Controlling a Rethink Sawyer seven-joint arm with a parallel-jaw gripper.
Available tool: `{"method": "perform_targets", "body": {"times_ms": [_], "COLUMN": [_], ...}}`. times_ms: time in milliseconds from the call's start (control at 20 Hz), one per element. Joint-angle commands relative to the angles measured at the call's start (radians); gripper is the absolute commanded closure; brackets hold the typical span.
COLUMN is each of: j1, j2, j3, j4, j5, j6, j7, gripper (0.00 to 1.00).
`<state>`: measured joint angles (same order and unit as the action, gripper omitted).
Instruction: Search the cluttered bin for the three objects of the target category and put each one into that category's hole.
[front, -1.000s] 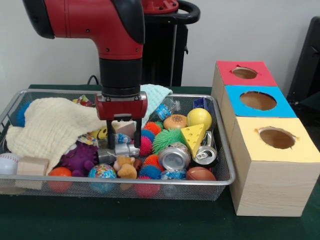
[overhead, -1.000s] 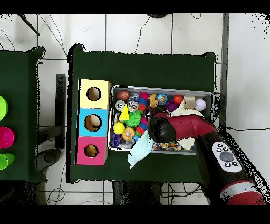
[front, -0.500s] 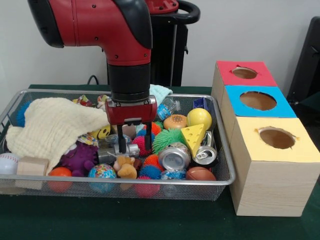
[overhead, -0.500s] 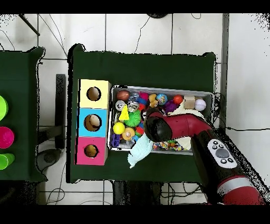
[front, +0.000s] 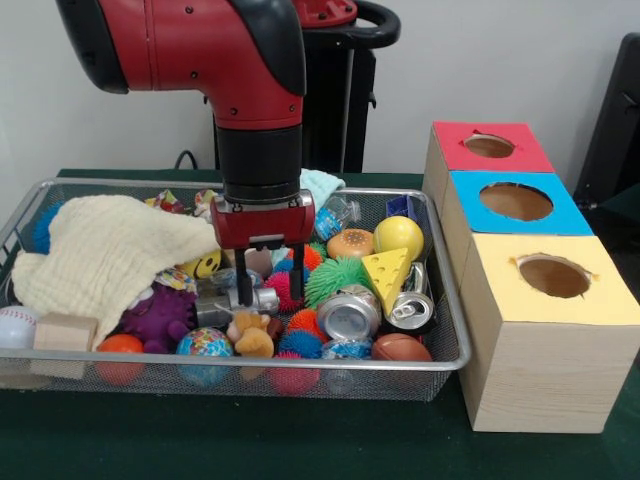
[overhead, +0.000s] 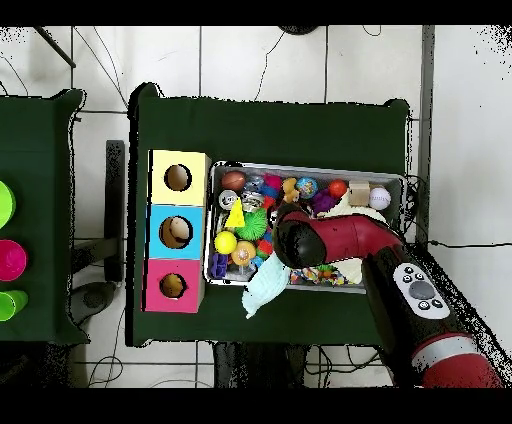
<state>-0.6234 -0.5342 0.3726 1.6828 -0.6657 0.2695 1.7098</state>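
A: We start with the largest item, the green table (front: 250, 450); on it we see the wire bin (front: 440, 300) and, just beside the bin, a row of three wooden boxes; the red-topped box (front: 490, 165), the blue-topped box (front: 520, 225) and the yellow-topped box (front: 550, 340) each carry one round hole in the top face.

B: We confirm; in the overhead view the arm (overhead: 400, 290) reaches over the bin from the picture's bottom right; in the front view it comes down over the bin's middle.

A: Next in size, the cream cloth (front: 100, 255) covers the bin's left part in the front view; a pale blue cloth (overhead: 265, 285) hangs over one bin edge in the overhead view.

B: Gripper (front: 270, 285) condition: we see its two black fingers (front: 244, 288) apart, lowered among the clutter; a silver crushed can (front: 225, 305) lies at the left finger; whether they touch it we cannot tell.

A: Smaller contents, front view: a second silver can (front: 348, 315) and a third can (front: 410, 308) lie side by side near the bin's front right; a yellow cheese wedge (front: 387, 272) stands behind them, touching a green spiky ball (front: 335, 275); a yellow ball (front: 398, 236) sits next to a toy burger (front: 350, 243).

B: Also a purple plush (front: 160, 315), a baseball (front: 15, 325) and a wooden block (front: 65, 332) at the front left; a brown toy football (front: 400, 348) at the front right.
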Motion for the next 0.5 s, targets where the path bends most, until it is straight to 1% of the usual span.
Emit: {"method": "perform_targets", "body": {"times_ms": [50, 200, 350, 500], "j1": [0.029, 0.043, 0.063, 0.071], "j2": [-0.022, -0.020, -0.021, -0.015], "j3": [-0.022, -0.031, -0.057, -0.066], "j4": [-0.077, -0.087, -0.072, -0.067], "j5": [-0.025, -0.021, -0.023, -0.018], "j6": [0.044, 0.040, 0.011, -0.002], "j7": [0.017, 0.029, 0.061, 0.071], "gripper": [0.00, 0.00, 0.00, 0.00]}}
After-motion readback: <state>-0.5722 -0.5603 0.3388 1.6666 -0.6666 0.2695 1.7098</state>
